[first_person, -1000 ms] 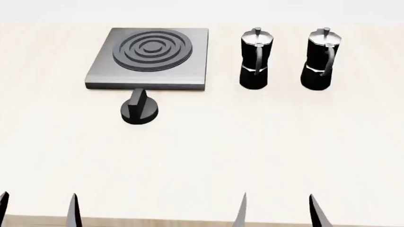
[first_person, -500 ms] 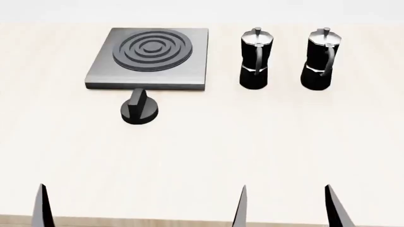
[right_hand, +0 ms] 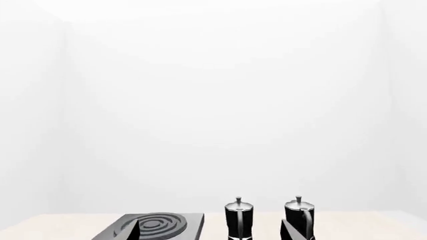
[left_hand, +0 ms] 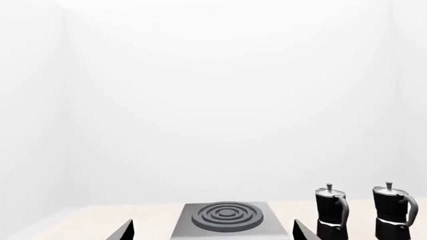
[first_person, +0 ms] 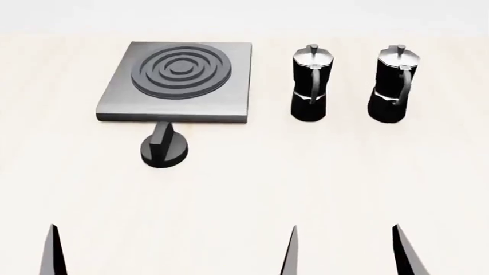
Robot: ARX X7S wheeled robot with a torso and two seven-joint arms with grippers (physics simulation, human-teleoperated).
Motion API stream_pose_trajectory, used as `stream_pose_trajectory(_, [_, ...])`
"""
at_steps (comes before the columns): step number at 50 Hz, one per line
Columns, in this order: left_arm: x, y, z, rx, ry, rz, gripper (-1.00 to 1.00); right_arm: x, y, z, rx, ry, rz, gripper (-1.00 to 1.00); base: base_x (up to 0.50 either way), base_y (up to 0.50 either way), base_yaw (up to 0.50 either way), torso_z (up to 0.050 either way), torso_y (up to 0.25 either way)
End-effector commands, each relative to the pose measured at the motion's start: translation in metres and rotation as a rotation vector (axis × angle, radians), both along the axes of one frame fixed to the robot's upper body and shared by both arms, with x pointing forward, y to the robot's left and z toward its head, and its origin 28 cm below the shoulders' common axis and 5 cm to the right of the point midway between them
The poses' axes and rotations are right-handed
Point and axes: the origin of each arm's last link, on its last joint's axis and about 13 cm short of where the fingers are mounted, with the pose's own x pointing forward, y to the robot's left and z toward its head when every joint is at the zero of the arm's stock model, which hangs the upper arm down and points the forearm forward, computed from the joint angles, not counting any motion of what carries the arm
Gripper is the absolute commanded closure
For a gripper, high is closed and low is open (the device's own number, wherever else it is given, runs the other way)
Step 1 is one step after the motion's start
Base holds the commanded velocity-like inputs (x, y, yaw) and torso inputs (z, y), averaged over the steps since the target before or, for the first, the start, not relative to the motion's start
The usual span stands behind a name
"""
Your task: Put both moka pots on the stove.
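Two black moka pots with silvery lids stand upright side by side at the back right of the table, the left pot [first_person: 310,83] and the right pot [first_person: 394,83]. The stove [first_person: 176,80], a dark-grey slab with a ring burner, lies to their left with nothing on it. My right gripper [first_person: 347,252] is open near the table's front edge, far short of the pots. Only one left finger [first_person: 52,252] shows in the head view. In the left wrist view my left gripper [left_hand: 211,234] is open and empty, with the stove [left_hand: 227,217] far beyond it.
A short black round knob [first_person: 164,148] sits on the table just in front of the stove. Light tabletop stretches between the grippers and the objects. White walls rise behind the table.
Over the second, my fingertips rose into the head view and the right jaws spread wider. The head view has since shifted, so stove, knob and pots sit slightly lower.
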Motion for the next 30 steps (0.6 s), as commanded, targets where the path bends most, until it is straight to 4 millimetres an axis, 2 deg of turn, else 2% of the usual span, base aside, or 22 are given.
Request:
stream_pose_trajectory(1, [0.0012, -0.0005, -0.0014, 0.000, 0.005, 0.000, -1.00, 0.0010, 0.0002, -0.0015, -0.005, 0.005, 0.002, -1.00, 0.18, 0.00, 0.00, 0.000, 0.000])
stream_pose_trajectory(30, [0.0028, -0.0005, -0.0044, -0.005, 0.012, -0.008, -1.00, 0.0033, -0.0005, -0.0036, -0.012, 0.021, -0.005, -1.00, 0.18, 0.00, 0.00, 0.000, 0.000])
